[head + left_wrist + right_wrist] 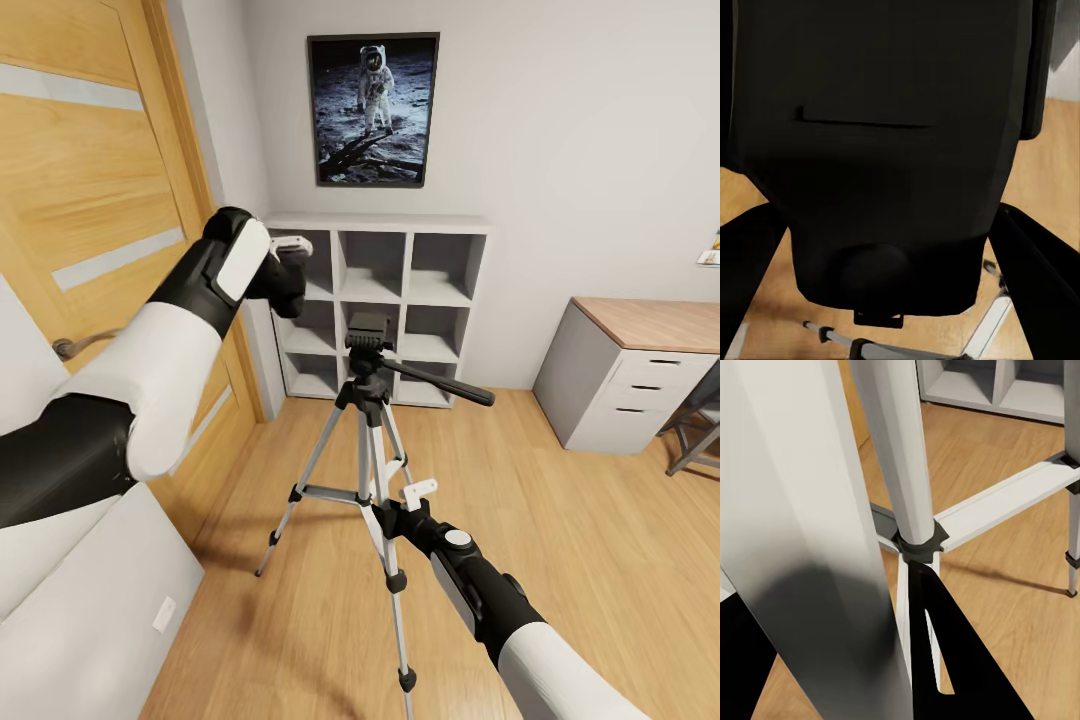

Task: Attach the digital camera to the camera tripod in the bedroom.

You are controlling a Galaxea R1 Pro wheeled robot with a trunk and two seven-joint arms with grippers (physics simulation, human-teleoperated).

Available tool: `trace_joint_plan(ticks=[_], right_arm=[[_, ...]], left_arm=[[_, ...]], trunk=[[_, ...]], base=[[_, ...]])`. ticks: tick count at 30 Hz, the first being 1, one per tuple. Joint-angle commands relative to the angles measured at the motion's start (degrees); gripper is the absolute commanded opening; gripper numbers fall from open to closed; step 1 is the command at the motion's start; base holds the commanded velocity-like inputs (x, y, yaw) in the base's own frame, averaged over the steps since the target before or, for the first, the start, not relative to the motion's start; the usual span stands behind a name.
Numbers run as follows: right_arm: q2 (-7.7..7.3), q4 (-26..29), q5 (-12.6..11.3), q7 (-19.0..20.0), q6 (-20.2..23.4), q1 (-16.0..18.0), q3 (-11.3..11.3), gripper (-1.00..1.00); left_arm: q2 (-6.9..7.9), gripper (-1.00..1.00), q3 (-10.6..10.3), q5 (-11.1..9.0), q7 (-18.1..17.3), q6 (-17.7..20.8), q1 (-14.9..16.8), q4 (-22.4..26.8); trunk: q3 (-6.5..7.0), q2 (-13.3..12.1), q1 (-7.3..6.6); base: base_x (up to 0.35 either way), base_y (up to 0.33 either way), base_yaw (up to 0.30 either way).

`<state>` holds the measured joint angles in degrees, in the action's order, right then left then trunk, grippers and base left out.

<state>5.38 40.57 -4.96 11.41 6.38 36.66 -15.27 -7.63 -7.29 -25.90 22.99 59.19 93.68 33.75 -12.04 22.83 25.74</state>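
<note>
The camera tripod (370, 400) stands on the wood floor in the middle of the bedroom, its black head (368, 332) bare and its pan handle (440, 381) pointing right. My left gripper (285, 268) is raised to the left of the head and a little above it, shut on the digital camera (291, 288). In the left wrist view the black camera (900, 150) sits between both fingers (1039, 277), with a tripod leg (990, 322) below it. Low down, my right gripper (395, 507) is shut on a silver tripod leg (832, 547), near the brace joint (919, 544).
A white cube shelf (390, 300) stands against the wall behind the tripod, under an astronaut poster (372, 108). An oak door (90, 200) is close on the left. A desk with drawers (640, 380) and a chair (700, 430) are at the right.
</note>
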Motion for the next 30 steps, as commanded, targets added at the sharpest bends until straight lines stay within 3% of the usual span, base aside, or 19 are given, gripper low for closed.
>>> trace_joint_plan(ticks=[1, 3, 6, 10, 11, 12, 13, 14, 16, 18, 21, 23, 28, 30], right_arm=[[-0.02, 0.0, -0.3, 0.1, 0.4, 0.0, -0.1, -1.00], [-0.02, 0.1, -0.3, 0.1, 0.4, 0.0, -0.1, -1.00], [-0.02, 0.1, -0.2, 0.1, 0.4, 0.0, -0.1, -1.00], [-0.02, 0.1, 0.0, 0.1, 0.4, 0.0, -0.1, -1.00], [-0.02, 0.1, 0.0, 0.1, 0.4, 0.0, -0.1, -1.00], [-0.02, 0.1, 0.1, 0.1, 0.4, 0.0, -0.1, -1.00], [-0.02, 0.1, 0.1, 0.1, 0.4, 0.0, -0.1, -1.00], [-0.03, 0.1, 0.1, 0.0, 0.4, 0.0, -0.1, -1.00], [-0.02, 0.1, 0.1, 0.0, 0.4, 0.0, -0.1, -1.00], [-0.02, 0.1, 0.1, 0.0, 0.4, 0.0, 0.0, -1.00], [-0.06, 0.1, 0.1, 0.0, 0.4, 0.0, 0.0, -1.00], [-0.04, 0.1, 0.1, 0.0, 0.4, 0.0, -0.1, -1.00], [-0.02, 0.1, 0.1, 0.0, 0.4, 0.0, -0.1, -1.00], [-0.02, 0.1, 0.1, 0.0, 0.4, 0.0, -0.1, -1.00]], left_arm=[[-0.04, -1.00, -0.6, -0.2, 0.5, 0.1, 0.1, -0.1], [-0.12, -1.00, -3.3, 1.8, 0.1, 0.0, 0.1, -0.5], [0.37, -1.00, -6.1, 2.6, -3.4, -0.1, 0.1, -0.6], [3.00, -1.00, -7.8, 3.2, -15.7, -0.4, 0.1, -0.1], [4.75, -1.00, -8.1, 3.6, -22.0, -1.3, 0.1, 0.5], [5.59, -1.00, -8.2, 3.9, -25.1, -2.1, 0.1, 0.9], [6.40, -1.00, -8.3, 4.2, -28.0, -3.3, 0.1, 1.3], [7.73, -1.00, -8.4, 5.2, -33.3, -6.5, 0.1, 2.0], [9.02, -1.00, -8.5, 7.0, -39.6, -12.2, 0.1, 2.2], [9.74, -1.00, -8.6, 8.9, -44.4, -16.9, 0.1, 2.3], [10.03, -1.00, -8.8, 11.6, -49.7, -20.7, 0.1, 2.0], [10.16, -1.00, -8.9, 14.6, -55.6, -24.2, 0.1, 2.0], [10.81, -1.00, -9.0, 18.9, -60.5, -30.7, 0.1, 2.0], [12.08, -1.00, -9.1, 21.3, -61.4, -32.8, 0.1, 1.9]], trunk=[[-0.13, 0.1, 0.04], [-0.13, 0.1, 0.04], [-0.13, 0.1, 0.04], [-0.13, 0.1, 0.04], [-0.13, 0.1, 0.04], [-0.13, 0.1, 0.04], [-0.13, 0.1, 0.04], [-0.13, 0.1, 0.04], [-0.13, 0.1, 0.04], [-0.13, 0.1, 0.04], [-0.13, 0.1, 0.04], [-0.13, 0.1, 0.04], [-0.13, 0.1, 0.04], [-0.13, 0.1, 0.04]], base=[[0.000, 0.000, 0.000], [0.000, 0.000, 0.000], [0.000, 0.000, 0.000], [0.000, 0.000, 0.000], [0.000, 0.000, 0.000], [0.000, 0.000, 0.000], [0.000, 0.000, 0.000], [0.000, 0.000, 0.000], [0.000, 0.000, 0.000], [0.000, 0.000, 0.000], [0.000, 0.000, 0.000], [0.000, 0.000, 0.000], [0.006, 0.000, 0.000], [0.053, 0.000, 0.000]])
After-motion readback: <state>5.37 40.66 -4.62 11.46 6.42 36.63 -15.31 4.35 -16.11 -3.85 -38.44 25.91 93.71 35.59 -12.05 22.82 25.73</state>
